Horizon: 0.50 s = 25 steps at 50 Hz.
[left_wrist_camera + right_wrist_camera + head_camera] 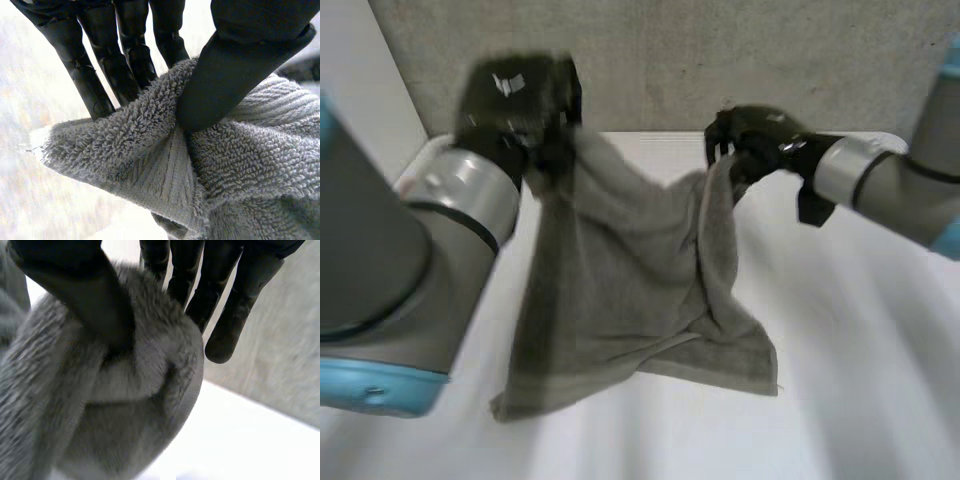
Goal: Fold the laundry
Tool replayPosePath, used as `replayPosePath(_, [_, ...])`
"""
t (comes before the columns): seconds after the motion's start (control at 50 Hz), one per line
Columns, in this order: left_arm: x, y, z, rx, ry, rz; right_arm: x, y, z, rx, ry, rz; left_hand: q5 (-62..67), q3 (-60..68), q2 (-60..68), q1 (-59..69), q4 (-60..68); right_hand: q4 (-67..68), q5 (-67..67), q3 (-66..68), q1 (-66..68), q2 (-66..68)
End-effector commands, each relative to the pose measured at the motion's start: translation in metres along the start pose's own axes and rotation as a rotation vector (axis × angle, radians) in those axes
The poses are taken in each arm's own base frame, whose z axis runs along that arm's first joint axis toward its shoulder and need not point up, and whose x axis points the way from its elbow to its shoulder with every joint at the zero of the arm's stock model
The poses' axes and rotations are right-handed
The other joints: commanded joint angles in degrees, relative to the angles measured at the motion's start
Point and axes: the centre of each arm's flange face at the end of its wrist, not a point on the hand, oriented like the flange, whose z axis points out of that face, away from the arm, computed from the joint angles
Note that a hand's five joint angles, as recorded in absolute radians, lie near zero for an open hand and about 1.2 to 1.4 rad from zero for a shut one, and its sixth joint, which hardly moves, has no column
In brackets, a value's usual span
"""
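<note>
Both hands, left hand and right hand, pinch top corners of the grey terry towel between fingers and thumb, its lower edge resting on the white bench.

Towel: mid grey all over, plain, no print. The looped pile reads a touch lighter at the tips. One flat woven band near its edge has fine parallel ribs in the same grey.

Left hand: black, matt, with a small pale mark on its back.

Right hand: black likewise.

Left arm: grey body, silvery ring by the wrist, light-blue cap at the near end.

Right arm: grey, silvery ring, light-blue showing at its far side.

Table: plain white.

Wall: dull grey-beige, finely speckled like concrete.
</note>
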Motion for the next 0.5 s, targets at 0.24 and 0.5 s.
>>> replayPosePath(0.24, [-0.091,0.084,0.054,-0.184,-0.258,-0.015,-0.02,-0.007,0.009,-0.069,0.235,-0.199,-12.89,-17.41,-17.4,-12.44,-17.51,-55.62,-55.62,-55.68,-55.45,-55.6])
replayPosePath(0.5, [-0.108,0.091,0.052,-0.176,-0.301,-0.01,-0.051,-0.005,-0.067,-0.106,0.261,-0.324,-54.8,-59.32,-59.31,-54.35,-59.42,-55.62,-55.62,-55.68,-55.45,-55.6])
